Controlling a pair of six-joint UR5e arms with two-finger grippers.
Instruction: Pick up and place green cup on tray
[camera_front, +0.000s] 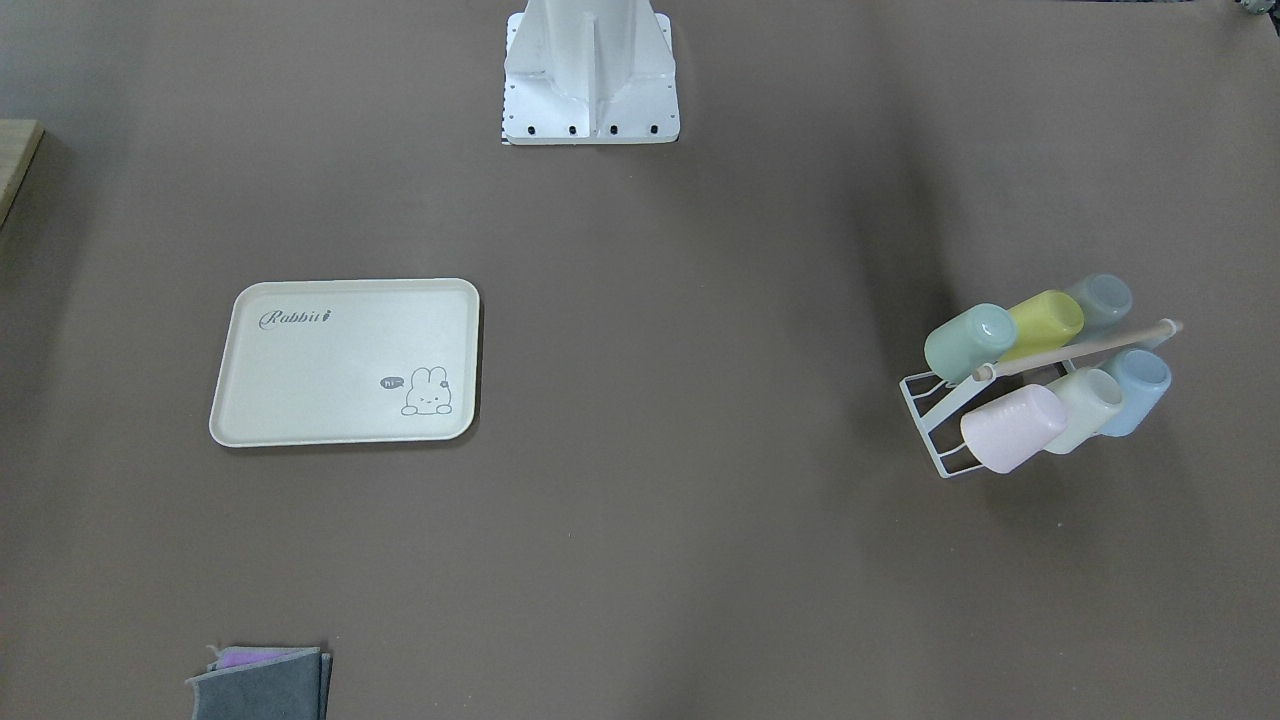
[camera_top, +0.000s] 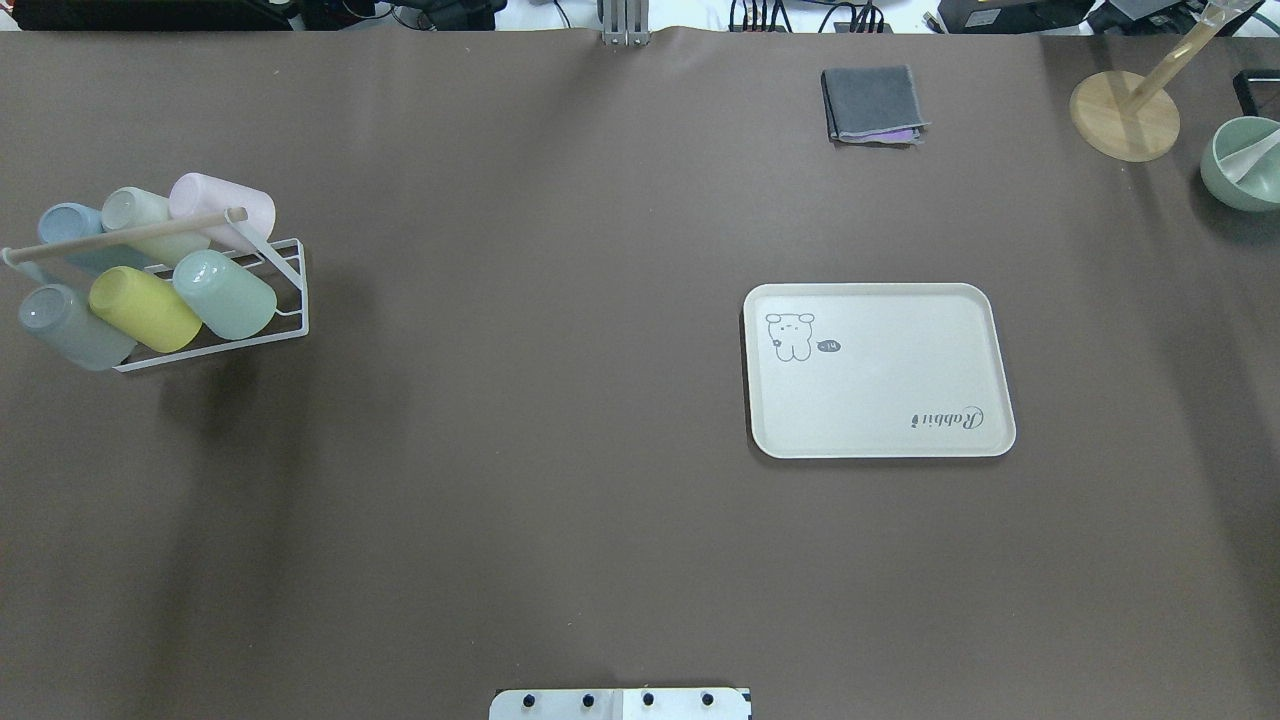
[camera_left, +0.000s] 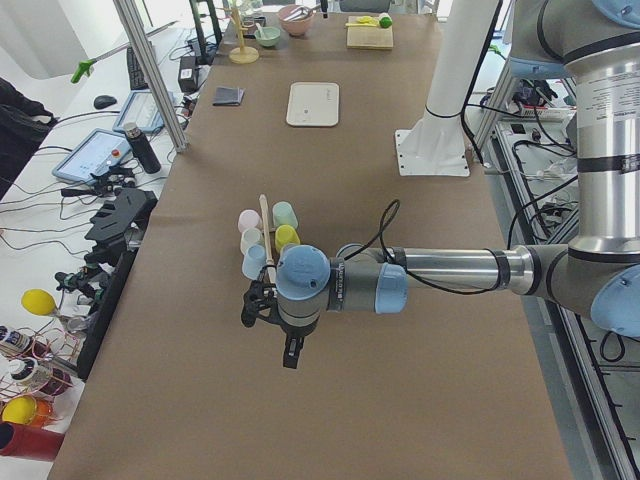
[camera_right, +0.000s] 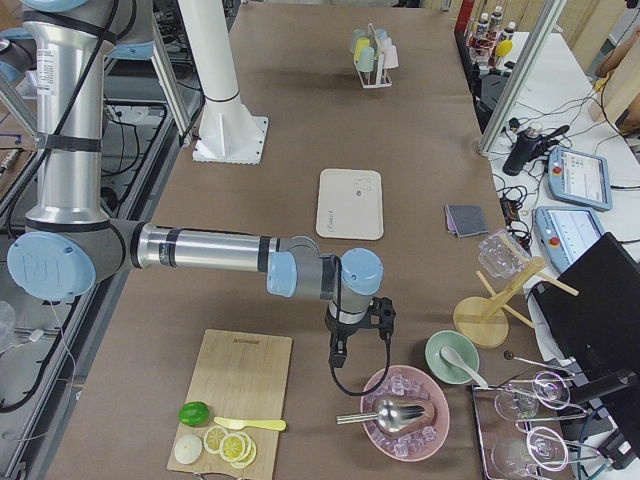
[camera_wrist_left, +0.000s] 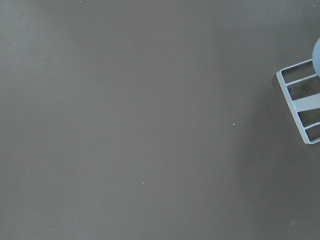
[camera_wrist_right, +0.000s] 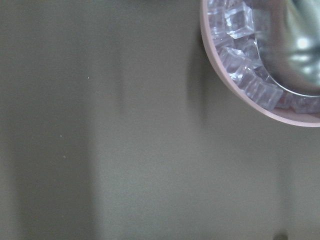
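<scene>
Green cup (camera_front: 968, 342) transfer has not been started; reach, grasp, lift, carry and set-down are all judged outstanding.

Front-facing view: the green cup is stowed tilted in the white wire rack (camera_front: 925, 400) at the right, touching the yellow cup (camera_front: 1045, 324). Six cups are counted in one rack. Green, yellow and a grey-blue cup (camera_front: 1098, 300) lie in the row nearer the robot base. A pink cup (camera_front: 1012, 427), a cream cup (camera_front: 1085, 408) and a blue cup (camera_front: 1135, 390) lie in the other row. One tray (camera_front: 340, 370) is seen well apart at the left, with nothing on it.

Overhead view: the green cup (camera_top: 225, 294) is found at the left, the bare tray (camera_top: 880, 390) right of centre. No gripper is shown.

Exterior left view: the left gripper (camera_left: 289, 348) is held above the table near the rack. Whether it is spread or clenched cannot be told.

Exterior right view: the right gripper (camera_right: 340, 350) hangs beside a pink bowl (camera_right: 405, 410) of ice cubes. Its condition cannot be told either.

Wrist views: only a rack corner (camera_wrist_left: 300, 105) and the bowl rim (camera_wrist_right: 235, 90) are shown, and no fingers are visible.
</scene>
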